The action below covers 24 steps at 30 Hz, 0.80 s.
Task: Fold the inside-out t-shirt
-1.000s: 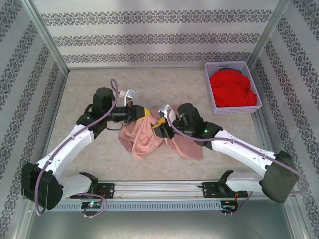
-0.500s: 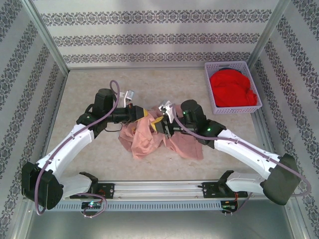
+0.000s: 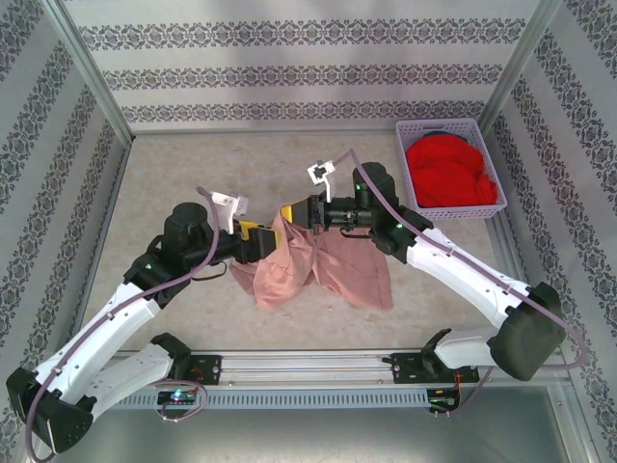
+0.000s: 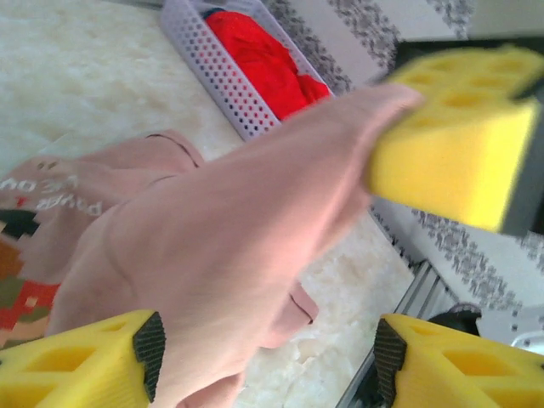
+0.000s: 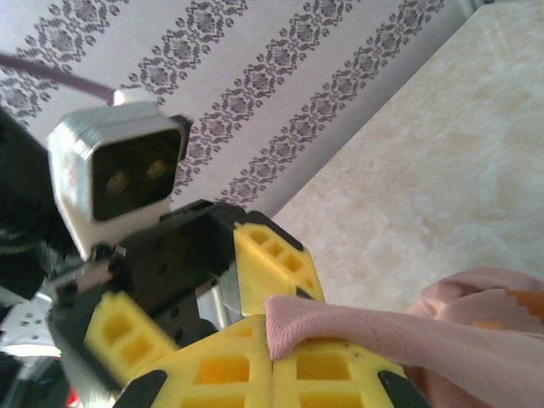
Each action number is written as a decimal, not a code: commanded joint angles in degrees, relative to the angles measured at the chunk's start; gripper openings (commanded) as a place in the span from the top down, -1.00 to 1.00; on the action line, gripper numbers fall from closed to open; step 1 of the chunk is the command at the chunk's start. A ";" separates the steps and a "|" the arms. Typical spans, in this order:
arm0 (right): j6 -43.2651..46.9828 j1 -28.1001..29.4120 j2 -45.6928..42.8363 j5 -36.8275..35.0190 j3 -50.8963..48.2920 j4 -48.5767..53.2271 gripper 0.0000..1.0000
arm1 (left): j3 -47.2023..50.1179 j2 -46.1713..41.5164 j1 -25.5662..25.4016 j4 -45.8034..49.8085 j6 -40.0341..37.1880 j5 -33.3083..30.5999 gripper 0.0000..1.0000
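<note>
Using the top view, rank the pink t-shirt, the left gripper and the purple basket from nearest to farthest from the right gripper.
1. Pink t-shirt, clamped in the right gripper.
2. Left gripper, just to its left.
3. Purple basket, far right corner.

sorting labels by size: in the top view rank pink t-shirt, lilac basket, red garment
1. pink t-shirt and lilac basket: too alike to rank, shirt bunched
2. red garment, inside the basket

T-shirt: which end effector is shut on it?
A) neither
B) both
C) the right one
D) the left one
C: the right end effector pinches an edge of the t-shirt, while the left end effector is open.
</note>
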<state>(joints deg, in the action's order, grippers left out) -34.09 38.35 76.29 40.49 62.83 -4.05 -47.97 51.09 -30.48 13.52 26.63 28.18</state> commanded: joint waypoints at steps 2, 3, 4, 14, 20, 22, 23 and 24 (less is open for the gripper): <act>-8.18 -0.52 0.87 4.80 3.27 -7.66 1.00 | -3.98 4.17 -4.29 -2.96 -8.12 -6.56 -0.37; -9.79 -0.58 0.96 4.99 3.32 -8.95 1.00 | -4.55 5.25 -4.73 -3.23 -8.74 -7.93 -0.36; -11.28 -0.54 1.13 5.29 3.27 -10.35 1.00 | -4.91 6.34 -5.02 -4.20 -9.10 -9.37 -0.33; -17.23 -1.61 1.81 6.29 2.35 -14.75 1.00 | -5.94 11.59 -4.60 -15.65 -6.60 -6.85 0.89; -12.48 -7.49 -5.12 2.40 -2.34 -8.67 0.35 | -1.43 8.65 0.34 -17.89 -1.51 0.30 1.00; -6.23 -7.98 -9.67 -3.50 -5.44 -2.65 0.18 | 0.18 7.87 2.33 -20.07 1.22 3.33 1.00; -3.19 -7.62 -11.84 -7.54 -7.57 -0.11 0.12 | 1.15 7.62 3.04 -21.71 2.72 4.91 1.00; -1.64 -6.97 -13.11 -10.80 -9.38 1.32 0.09 | 1.80 7.56 3.71 -23.23 3.86 5.89 1.00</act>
<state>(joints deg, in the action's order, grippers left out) -43.86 30.26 68.01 38.35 57.19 -9.47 -47.90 60.01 -28.38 -2.37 25.50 28.29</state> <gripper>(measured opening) 0.445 0.058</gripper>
